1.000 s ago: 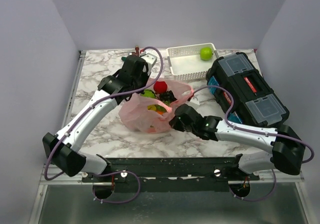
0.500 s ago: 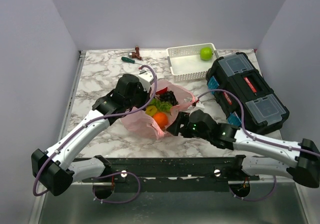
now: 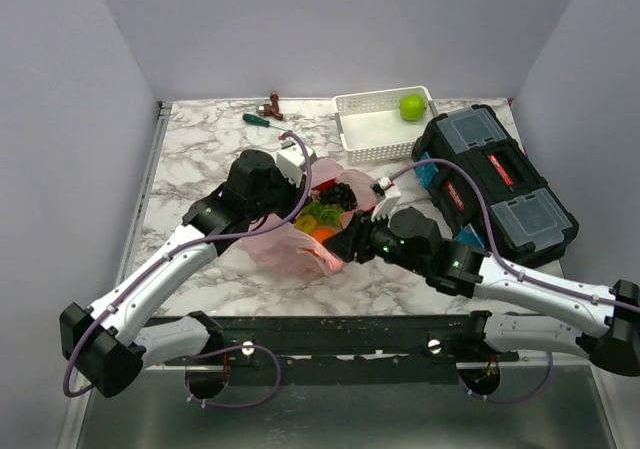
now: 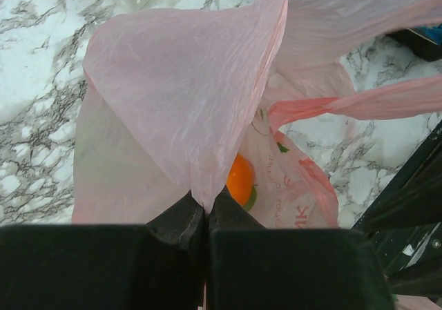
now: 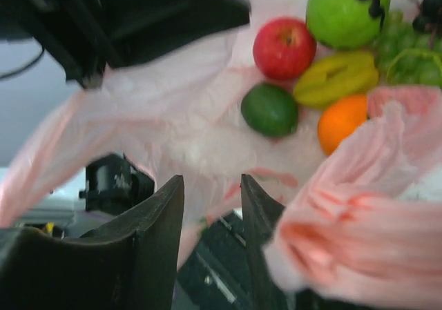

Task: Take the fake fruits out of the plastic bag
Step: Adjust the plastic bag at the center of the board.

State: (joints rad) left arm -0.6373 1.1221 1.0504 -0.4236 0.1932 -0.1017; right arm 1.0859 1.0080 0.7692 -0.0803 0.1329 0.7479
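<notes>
The pink plastic bag (image 3: 283,255) lies mid-table with its mouth open. My left gripper (image 3: 290,181) is shut on a fold of the bag's edge (image 4: 205,201) and holds it up. In the top view, dark grapes (image 3: 340,194), green grapes (image 3: 322,212) and an orange (image 3: 322,234) show in the bag. My right gripper (image 3: 347,245) is open at the bag's near-right rim, fingers apart (image 5: 212,182). In the right wrist view a red apple (image 5: 283,47), green apple (image 5: 347,10), dark green fruit (image 5: 269,108), yellow fruit (image 5: 335,79) and orange (image 5: 342,120) lie inside. Another green apple (image 3: 412,106) sits in the basket.
A white perforated basket (image 3: 372,134) stands at the back. A black toolbox (image 3: 495,174) fills the right side, close to my right arm. A green-handled screwdriver (image 3: 262,120) and a small brown object (image 3: 273,100) lie at the back left.
My left gripper has come nearer and lower while holding the bag's edge. My right gripper has moved up and left to the bag's mouth. The red apple now shows only partly from above.
</notes>
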